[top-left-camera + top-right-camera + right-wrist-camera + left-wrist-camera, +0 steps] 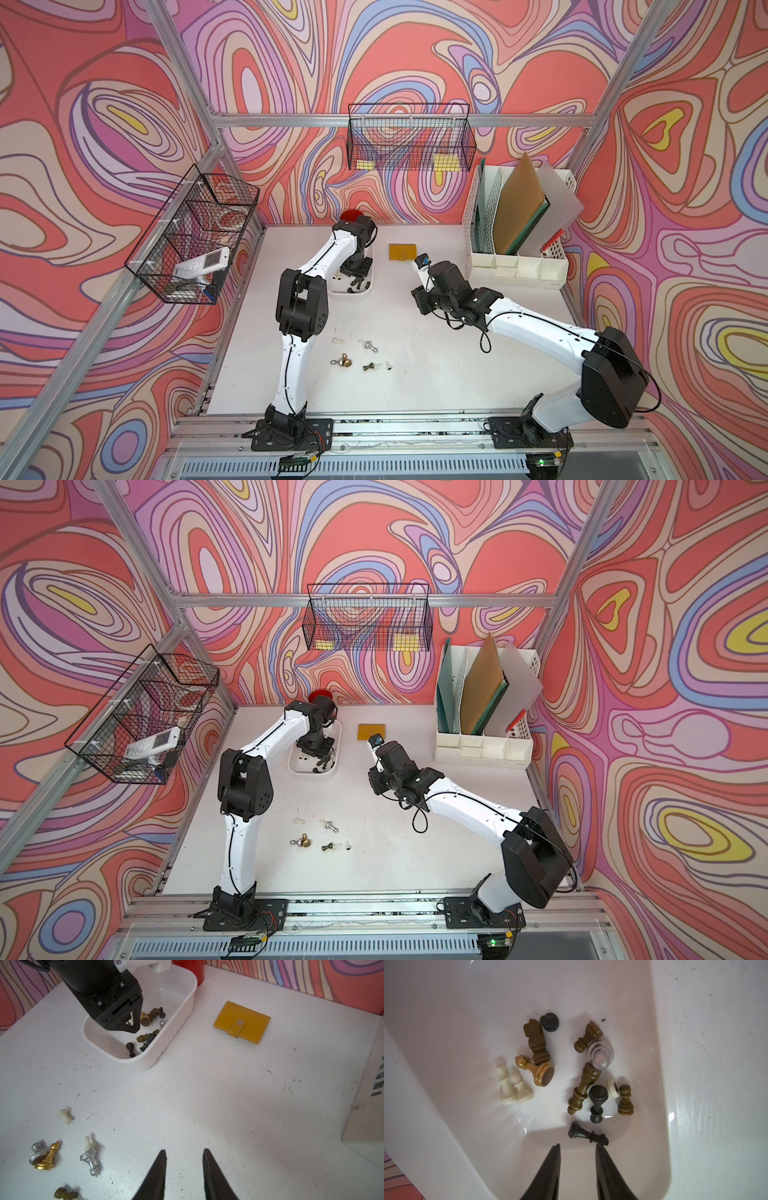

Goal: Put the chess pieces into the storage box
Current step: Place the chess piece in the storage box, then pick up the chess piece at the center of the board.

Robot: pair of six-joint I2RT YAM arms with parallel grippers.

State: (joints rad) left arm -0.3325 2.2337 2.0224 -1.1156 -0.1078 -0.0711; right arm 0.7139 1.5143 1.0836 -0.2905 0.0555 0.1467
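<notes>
Black left gripper (577, 1147) is hanging parted and empty over the shallow white plastic storage box (425, 1095) of toppled chess pieces (583, 1088); loose silver and gold pieces (48, 1157) are lying flat, leftward of the parted, empty right gripper (184, 1152).

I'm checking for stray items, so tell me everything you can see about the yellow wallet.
The yellow wallet is a flat mustard rectangle, leather-like with stitched edges, shut by a strap tab with a silver snap stud. It lies flat on the white table, apart from the storage box on one side and the white file rack on the other. Nothing touches it.
</notes>
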